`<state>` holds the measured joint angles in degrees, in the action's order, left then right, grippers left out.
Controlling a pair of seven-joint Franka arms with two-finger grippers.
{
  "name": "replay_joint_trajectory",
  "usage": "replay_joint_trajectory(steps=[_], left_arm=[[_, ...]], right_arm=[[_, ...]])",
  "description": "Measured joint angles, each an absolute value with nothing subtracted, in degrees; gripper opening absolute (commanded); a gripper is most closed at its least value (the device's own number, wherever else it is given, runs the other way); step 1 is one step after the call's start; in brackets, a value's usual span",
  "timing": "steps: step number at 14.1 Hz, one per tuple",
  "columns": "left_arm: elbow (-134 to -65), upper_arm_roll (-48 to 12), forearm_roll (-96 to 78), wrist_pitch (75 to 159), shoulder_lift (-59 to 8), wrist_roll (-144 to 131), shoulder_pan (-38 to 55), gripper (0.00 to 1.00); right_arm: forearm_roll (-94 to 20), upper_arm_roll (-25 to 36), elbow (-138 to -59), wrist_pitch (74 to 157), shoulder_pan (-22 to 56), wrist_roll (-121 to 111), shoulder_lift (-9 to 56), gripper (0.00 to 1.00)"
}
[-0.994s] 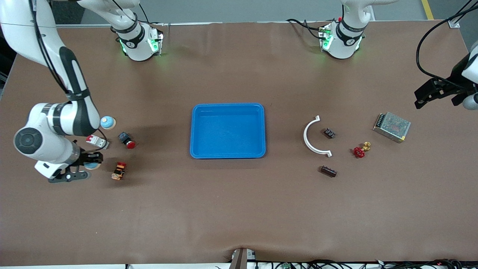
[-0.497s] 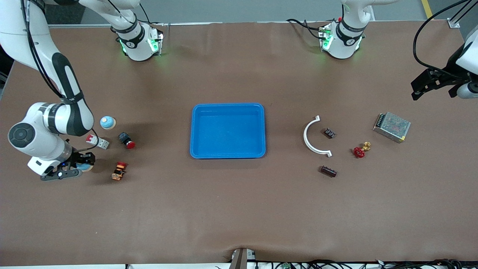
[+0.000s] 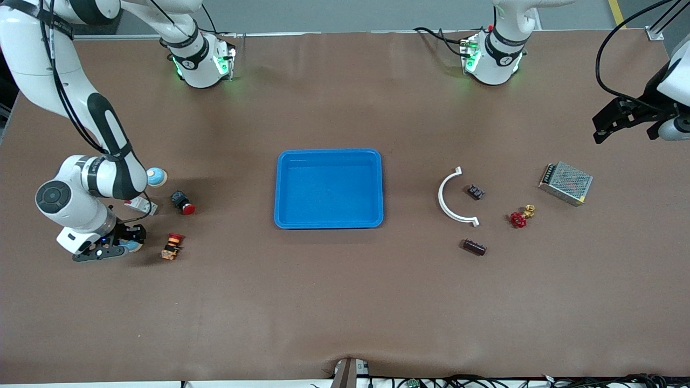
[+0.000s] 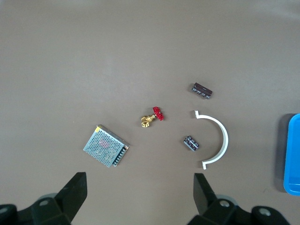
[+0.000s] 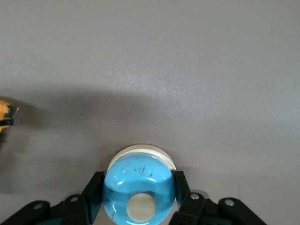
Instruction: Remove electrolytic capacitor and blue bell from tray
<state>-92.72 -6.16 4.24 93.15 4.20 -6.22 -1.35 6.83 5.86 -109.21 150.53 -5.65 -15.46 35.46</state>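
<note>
The right gripper [image 3: 123, 243] pinches the blue bell [image 5: 139, 186] low at the right arm's end of the table, well apart from the tray [image 3: 329, 188] (mid-table). The left gripper [image 4: 140, 192], spread wide, waits high over the left arm's end; the capacitor [image 3: 474, 247] lies outside the tray.

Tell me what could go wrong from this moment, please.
1. The right claw is shut on the blue bell just above the table, beside the orange pushbutton switch. If it releases at a tilt, the round bell might roll into the switch.
2. The arm's elbow hangs over the second blue bell and the circuit breaker; pulling back low could knock them.
3. The left claw waits open above the power supply, so little risk there.
</note>
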Motion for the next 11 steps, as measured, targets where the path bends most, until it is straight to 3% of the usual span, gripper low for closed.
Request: replay_joint_trajectory(steps=[11], left_arm=[[-92.91,-6.88,4.24,93.22,3.17,-6.21,-0.81,1.00]], right_arm=[[6.57,5.33,-109.24,151.93,-5.66,-15.30,35.66,0.00]])
